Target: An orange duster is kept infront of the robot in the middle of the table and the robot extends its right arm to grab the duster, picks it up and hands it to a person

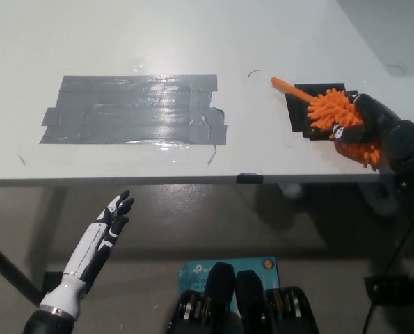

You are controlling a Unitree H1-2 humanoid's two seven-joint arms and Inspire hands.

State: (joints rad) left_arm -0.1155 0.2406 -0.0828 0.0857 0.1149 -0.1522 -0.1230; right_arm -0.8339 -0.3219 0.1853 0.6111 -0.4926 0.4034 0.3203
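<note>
Over at the far right of the white table (193, 42), the black right hand (373, 129) is wrapped around the bristly head of the orange duster (332, 111), gripping it. The duster's thin handle sticks out up and to the left, past the top edge of a black patch (300, 118) stuck on the tabletop. Whether the bristles touch the surface I cannot tell. The hand sits close to the table's front edge and near its right side. Well apart to the left lies a broad patch of grey tape (133, 110), with bare white surface between and behind. Down below the front edge, the white left hand (113, 217) hangs with fingers spread, holding nothing, over the floor (193, 223).
</note>
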